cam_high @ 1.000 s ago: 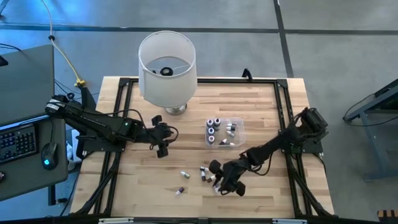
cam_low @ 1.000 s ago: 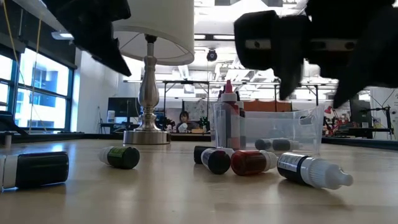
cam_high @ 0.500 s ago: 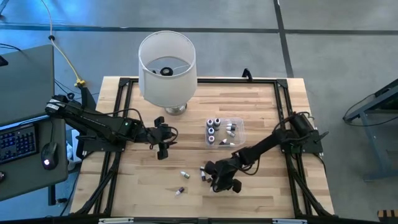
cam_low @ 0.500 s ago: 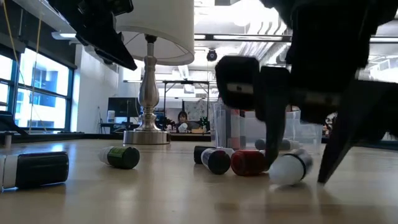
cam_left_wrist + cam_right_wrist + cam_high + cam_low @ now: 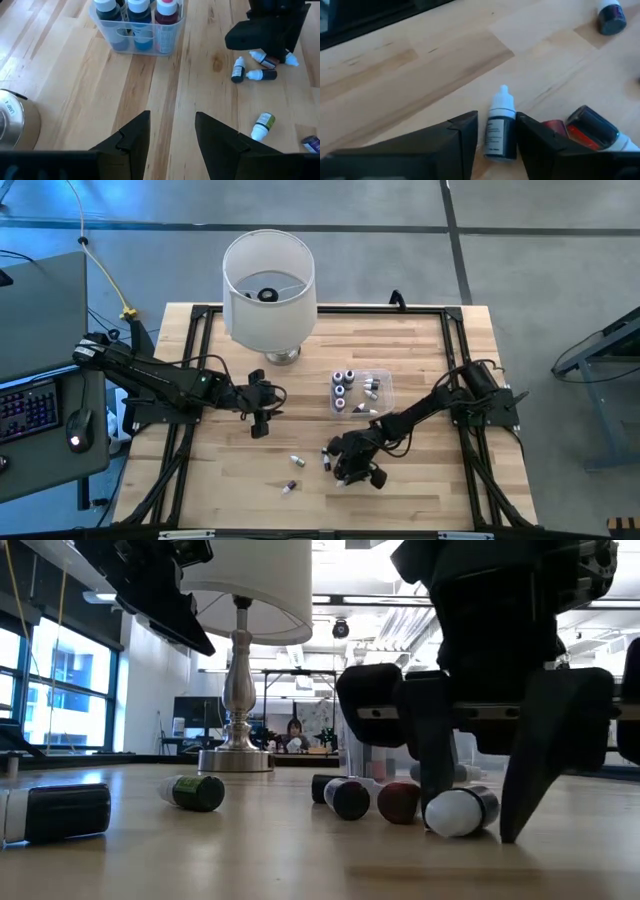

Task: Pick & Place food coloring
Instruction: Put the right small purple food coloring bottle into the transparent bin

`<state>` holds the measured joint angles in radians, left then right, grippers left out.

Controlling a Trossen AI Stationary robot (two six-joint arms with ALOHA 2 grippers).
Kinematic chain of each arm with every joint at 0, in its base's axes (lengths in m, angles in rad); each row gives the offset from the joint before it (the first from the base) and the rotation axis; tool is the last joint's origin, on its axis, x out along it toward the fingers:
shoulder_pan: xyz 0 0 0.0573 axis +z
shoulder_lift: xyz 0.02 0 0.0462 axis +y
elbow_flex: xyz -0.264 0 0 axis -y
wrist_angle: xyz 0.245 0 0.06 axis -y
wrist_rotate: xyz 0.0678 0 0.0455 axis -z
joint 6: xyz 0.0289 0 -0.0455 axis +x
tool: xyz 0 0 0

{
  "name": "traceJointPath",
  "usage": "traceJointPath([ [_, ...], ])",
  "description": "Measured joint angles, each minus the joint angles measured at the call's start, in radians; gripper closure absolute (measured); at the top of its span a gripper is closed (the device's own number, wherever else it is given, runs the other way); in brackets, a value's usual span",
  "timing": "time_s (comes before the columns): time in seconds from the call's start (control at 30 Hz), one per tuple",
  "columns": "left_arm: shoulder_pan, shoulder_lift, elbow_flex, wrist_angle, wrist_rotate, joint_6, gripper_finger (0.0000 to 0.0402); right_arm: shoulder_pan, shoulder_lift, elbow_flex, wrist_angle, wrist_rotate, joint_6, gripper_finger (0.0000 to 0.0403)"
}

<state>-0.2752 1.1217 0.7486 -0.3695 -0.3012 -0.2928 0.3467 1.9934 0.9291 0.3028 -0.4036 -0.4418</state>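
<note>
Small food coloring bottles lie scattered on the wooden table near its near edge (image 5: pixel 297 461), (image 5: pixel 289 486). More stand or lie in the clear tub (image 5: pixel 362 392). My right gripper (image 5: pixel 352 467) is down at the table, open, its fingers on either side of a dark bottle with a white cap (image 5: pixel 497 132), (image 5: pixel 460 811) that lies on its side. A red bottle (image 5: pixel 570 135) and a dark one (image 5: pixel 350 798) lie right beside it. My left gripper (image 5: pixel 262 415) hangs open above bare wood, left of the tub. My right gripper comes slanting down from the table's far right, and its fingers (image 5: pixel 462 135) run along the white-capped bottle's body (image 5: pixel 496 142), one on each side. The bottle lies flat on the table, cap toward the near edge. Whether the fingers touch it, I cannot tell.
A big white lampshade on a metal base (image 5: pixel 268 290) stands at the far left of the table. Two more bottles lie left of the right gripper (image 5: pixel 195 792), (image 5: pixel 60 812). Black frame rails run along the table's edges (image 5: pixel 190 370). Open wood stretches between the two grippers.
My right gripper has come down over the cluster of bottles, its fingers now at table level. The white-capped bottle, which lay crosswise with its cap to the right, has turned about so that its cap faces the near edge.
</note>
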Motion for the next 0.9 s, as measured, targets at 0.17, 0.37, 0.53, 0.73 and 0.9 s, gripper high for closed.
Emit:
traceJointPath([
  [0.17, 0.000, 0.000, 0.000, 0.000, 0.000, 0.000, 0.0247, -0.001, 0.001, -0.001, 0.023, 0.003, 0.118, 0.0320],
  [0.37, 0.000, 0.000, 0.000, 0.000, -0.001, 0.000, 0.0247, 0.000, -0.048, -0.003, 0.022, 0.009, 0.220, 0.0333],
  [0.53, 0.000, 0.000, 0.000, 0.000, -0.001, 0.011, 0.0247, -0.012, -0.201, -0.002, -0.091, 0.012, 0.254, 0.0309],
  [0.73, 0.000, 0.000, 0.000, 0.000, -0.001, 0.011, 0.0247, -0.062, -0.462, -0.001, -0.520, 0.297, 0.233, 0.0336],
  [0.9, 0.000, 0.000, 0.000, 0.000, -0.002, 0.012, 0.0247, -0.137, -0.607, -0.024, -0.750, 0.600, 0.243, 0.0335],
])
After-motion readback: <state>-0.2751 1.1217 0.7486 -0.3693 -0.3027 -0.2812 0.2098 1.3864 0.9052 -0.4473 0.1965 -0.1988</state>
